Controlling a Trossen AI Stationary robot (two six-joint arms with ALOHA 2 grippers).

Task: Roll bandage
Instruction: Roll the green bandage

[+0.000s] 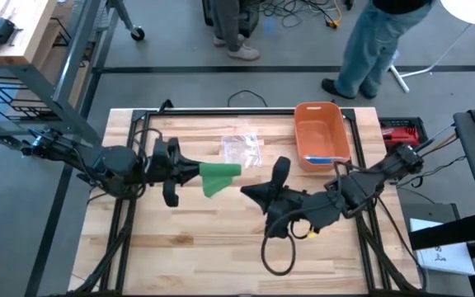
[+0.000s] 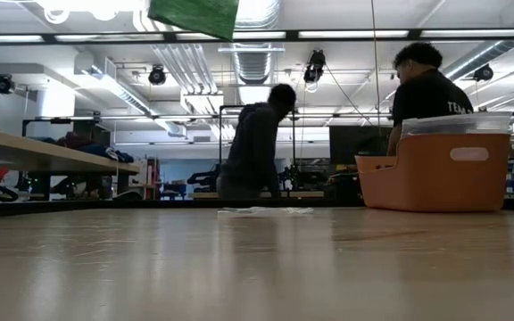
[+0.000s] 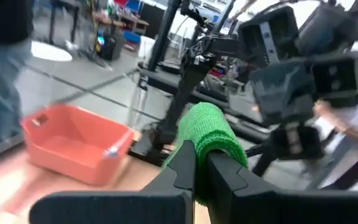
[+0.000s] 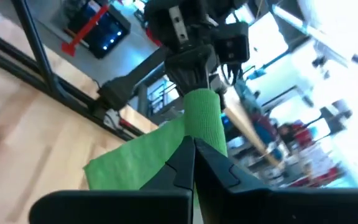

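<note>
Presently listed: green bandage [image 1: 218, 176], soft, light and limp (likely best pinched at its ends), clamped above the tabletop's middle by left gripper [image 1: 195, 172].

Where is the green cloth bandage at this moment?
In the high view, the green cloth bandage hangs above the table's middle, pinched by the shut left gripper, with the right gripper beside it and the clear plastic wrapper just beyond.

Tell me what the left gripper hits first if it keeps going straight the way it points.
Probably the right gripper: the left gripper, shut on the green bandage, faces it across the table; depth between them is unclear.
</note>
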